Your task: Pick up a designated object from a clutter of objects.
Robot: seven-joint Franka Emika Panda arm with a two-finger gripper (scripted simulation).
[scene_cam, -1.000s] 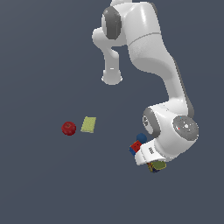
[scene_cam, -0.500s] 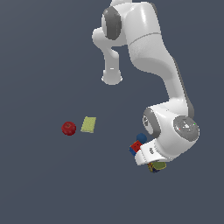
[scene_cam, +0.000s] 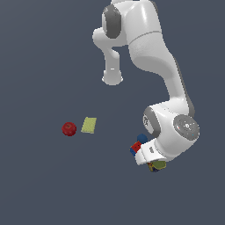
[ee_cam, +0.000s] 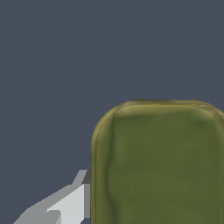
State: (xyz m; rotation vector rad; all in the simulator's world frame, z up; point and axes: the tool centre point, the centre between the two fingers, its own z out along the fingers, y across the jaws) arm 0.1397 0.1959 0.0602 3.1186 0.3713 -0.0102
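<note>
Roughly, by label:

Arm: white Franka arm (scene_cam: 171, 88) bent low over the desk (scene_cam: 44, 184), wrist housing sitting over the tin can.

Tin can: the target tin can (scene_cam: 156, 165) pokes out just under the wrist housing in the exterior view, olive top and a dark side with a yellow mark showing. In the wrist view its olive-green top (ee_cam: 159, 164) fills much of the frame, so the camera is very close above it.

Landmark relations: red-and-blue cube (scene_cam: 136, 147) just beside the tin can; small blue ball (scene_cam: 141, 138) near the cube, slightly farther from the can. Red apple (scene_cam: 69, 128) and flat yellow-green pad (scene_cam: 89, 125) well apart from the can, next to each other.

Pincer: one grey finger (ee_cam: 65, 203) shows at the can's edge in the wrist view; the other is out of frame. Whether it touches the can is unclear. Cannot tell if the pincer is spread or pinching the can.

Step in hand (judgement): descent or closing on the can, lift not yet done.

Doing it well (judgement): fingers should straddle the can's narrower sides, go down far enough to catch the dark walls and not the rounded rim, then squeeze before lifting straight up. Cube sits close; a sideways shift could knock it.

Containers: none open in view; the can is sealed, contents not visible.
</note>
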